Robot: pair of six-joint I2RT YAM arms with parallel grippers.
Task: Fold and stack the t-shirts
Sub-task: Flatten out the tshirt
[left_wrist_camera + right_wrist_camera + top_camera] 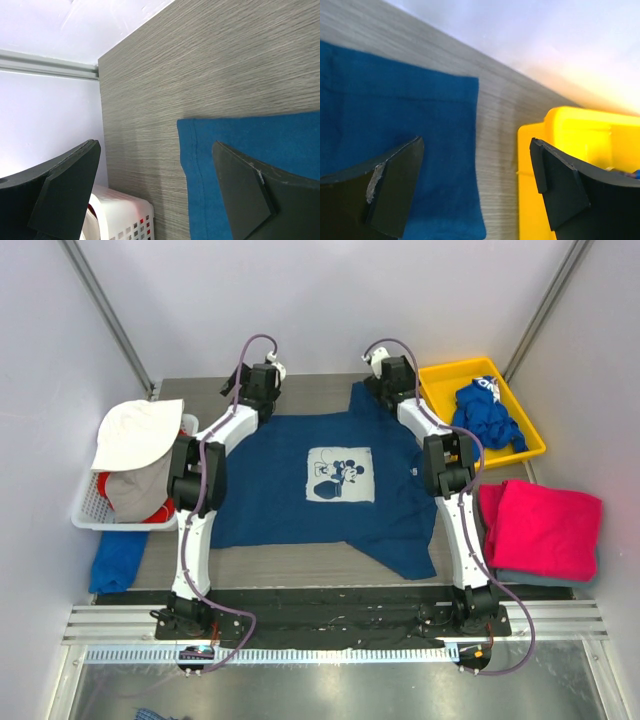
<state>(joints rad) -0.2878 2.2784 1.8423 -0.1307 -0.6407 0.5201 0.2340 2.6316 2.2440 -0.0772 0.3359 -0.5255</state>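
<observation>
The navy t-shirt (300, 465) with its white cartoon-mouse print lies spread flat on the table. My left gripper (264, 378) hovers open over the shirt's far left corner. In the left wrist view that gripper (155, 192) has one finger over the hemmed blue edge (235, 150) and nothing between the jaws. My right gripper (390, 372) stands open at the far right corner. In the right wrist view it (477, 185) spans the shirt's edge (395, 110) and bare table. The magenta-pink tee (545, 525) lies folded at the right. The royal-blue tee (487, 415) is crumpled in a tray.
The yellow tray (436, 380) (570, 145) sits at the far right, close beside my right gripper. A white basket (85, 512) (125, 215) with a white cloth (135, 432) stands at the left. A blue cloth (115, 560) lies below it. White walls enclose the table.
</observation>
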